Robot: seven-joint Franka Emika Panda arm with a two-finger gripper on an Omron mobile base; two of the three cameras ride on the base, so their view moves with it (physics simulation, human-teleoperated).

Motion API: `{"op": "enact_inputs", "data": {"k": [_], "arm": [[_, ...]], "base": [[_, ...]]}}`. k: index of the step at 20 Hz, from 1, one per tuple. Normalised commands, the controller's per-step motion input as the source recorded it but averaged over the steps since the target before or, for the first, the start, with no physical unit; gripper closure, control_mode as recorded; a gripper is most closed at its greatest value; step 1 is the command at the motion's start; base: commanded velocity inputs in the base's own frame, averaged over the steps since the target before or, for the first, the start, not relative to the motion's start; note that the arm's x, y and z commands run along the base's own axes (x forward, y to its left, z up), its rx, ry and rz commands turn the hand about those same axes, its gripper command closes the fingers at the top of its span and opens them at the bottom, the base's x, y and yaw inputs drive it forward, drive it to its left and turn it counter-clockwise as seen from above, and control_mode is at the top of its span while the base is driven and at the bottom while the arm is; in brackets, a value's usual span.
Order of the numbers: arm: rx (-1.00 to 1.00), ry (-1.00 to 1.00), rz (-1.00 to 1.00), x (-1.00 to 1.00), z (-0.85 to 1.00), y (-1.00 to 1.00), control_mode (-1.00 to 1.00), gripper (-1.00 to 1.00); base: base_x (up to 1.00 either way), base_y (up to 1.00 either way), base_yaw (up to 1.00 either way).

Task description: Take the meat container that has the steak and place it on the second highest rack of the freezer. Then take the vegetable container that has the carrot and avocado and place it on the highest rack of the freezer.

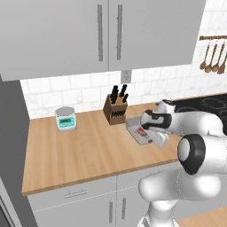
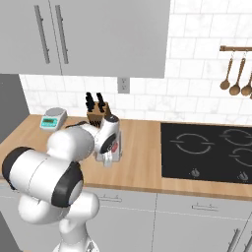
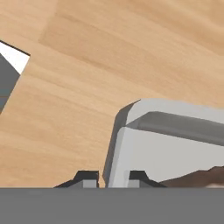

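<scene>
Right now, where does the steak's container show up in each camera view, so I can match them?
Left base view: meat container right of centre on the counter, beside the knife block.
Right base view: left of centre, mostly behind the arm, below the knife block.
Hand view: lower right, its wall between the pincer tips.
Shared landmark: the knife block.

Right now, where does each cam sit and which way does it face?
Left base view: behind the arm's left, facing the counter, scale, knife block; arm at lower right.
Right base view: behind its right, facing the same counter, cooktop; arm at lower left.
Hand view: on the hand, looking down at the meat container; end effector open around its wall.
Shared: both base views show the knife block, scale and container.
</scene>
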Motion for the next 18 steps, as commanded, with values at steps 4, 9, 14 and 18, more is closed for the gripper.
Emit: {"op": "enact_inputs", "data": {"k": [4, 9, 14, 18], "arm": [[-0.03, 0.0, 0.0, -0.62, 1.0, 0.0, -1.0, 1.0], [-0.01, 0.0, 0.0, -0.89, 1.0, 0.07, -1.0, 1.0], [0.0, 0.0, -0.02, -0.98, 1.0, 0.2, -1.0, 1.0], [0.0, 0.0, -0.09, -0.79, 1.0, 0.23, -1.0, 1.0]], "base": [[0.0, 0.0, 0.0], [0.0, 0.0, 0.0], [0.0, 0.0, 0.0], [0.0, 0.0, 0.0]]}}
